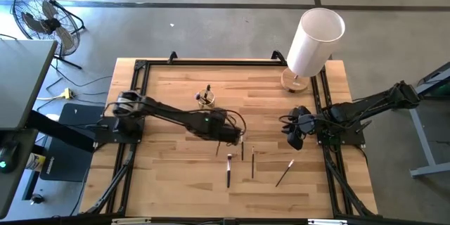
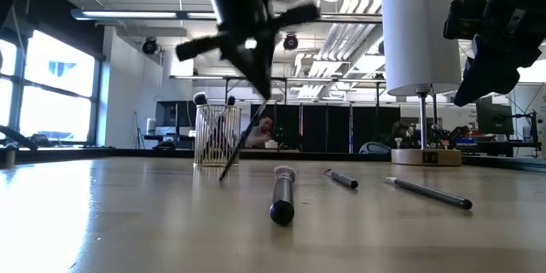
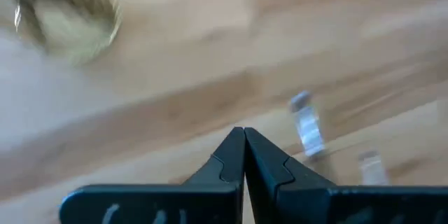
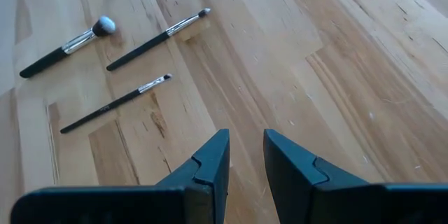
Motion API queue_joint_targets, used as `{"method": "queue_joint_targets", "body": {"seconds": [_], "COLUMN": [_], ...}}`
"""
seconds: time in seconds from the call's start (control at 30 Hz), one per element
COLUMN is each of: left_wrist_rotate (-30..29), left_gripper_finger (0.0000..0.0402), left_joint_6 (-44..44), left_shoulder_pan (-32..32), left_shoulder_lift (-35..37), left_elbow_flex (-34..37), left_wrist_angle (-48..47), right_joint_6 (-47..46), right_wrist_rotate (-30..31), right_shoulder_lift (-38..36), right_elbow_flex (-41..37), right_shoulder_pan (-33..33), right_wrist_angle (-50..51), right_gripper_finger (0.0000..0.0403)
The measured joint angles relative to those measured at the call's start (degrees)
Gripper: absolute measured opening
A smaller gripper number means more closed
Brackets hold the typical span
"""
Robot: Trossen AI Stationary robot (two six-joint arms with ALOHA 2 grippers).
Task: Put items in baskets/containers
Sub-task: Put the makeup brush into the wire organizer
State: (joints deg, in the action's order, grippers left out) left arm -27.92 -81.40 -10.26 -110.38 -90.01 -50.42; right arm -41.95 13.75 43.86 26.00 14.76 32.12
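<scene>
Wooden table [image 1: 176,183] mid-frame: a thin brush [image 2: 243,143] is clamped by the left gripper [image 1: 235,138]; cup [image 1: 206,98] sits upper-centre; right gripper [image 4: 245,157] hangs slightly parted.

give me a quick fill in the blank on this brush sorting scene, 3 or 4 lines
1. The left gripper is shut on a thin brush that hangs tilted ____ the table.
2. The clear cup already holds several ____.
3. The right gripper hangs with its fingers ____ and nothing between them.
4. The tall white cylinder stands at the table's far ____ corner in the high view.

Missing words: above; brushes; open; right
</scene>
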Motion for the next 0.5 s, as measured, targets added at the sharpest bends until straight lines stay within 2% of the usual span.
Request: {"method": "queue_joint_targets", "body": {"seconds": [0.17, 0.27, 0.5], "left_wrist_rotate": [-11.13, -15.54, -17.03], "left_gripper_finger": [0.0000, 0.0000, 0.0000], "left_joint_6": [4.49, 7.65, 16.71], "left_shoulder_pan": [0.90, 1.85, 7.60], "left_shoulder_lift": [8.04, 12.05, 18.51], "left_elbow_flex": [-0.14, 0.02, 0.12], "left_wrist_angle": [-2.85, -5.96, -9.77], "right_joint_6": [0.00, 0.00, -0.03], "right_wrist_rotate": [1.24, 1.40, 3.67], "right_shoulder_lift": [0.02, 0.02, 0.00], "right_elbow_flex": [0.02, 0.04, 0.04], "right_shoulder_pan": [0.00, 0.00, -0.24], "right_wrist_angle": [-0.45, -1.74, -5.69], "right_gripper_finger": [0.0083, 0.0083, 0.0083]}}
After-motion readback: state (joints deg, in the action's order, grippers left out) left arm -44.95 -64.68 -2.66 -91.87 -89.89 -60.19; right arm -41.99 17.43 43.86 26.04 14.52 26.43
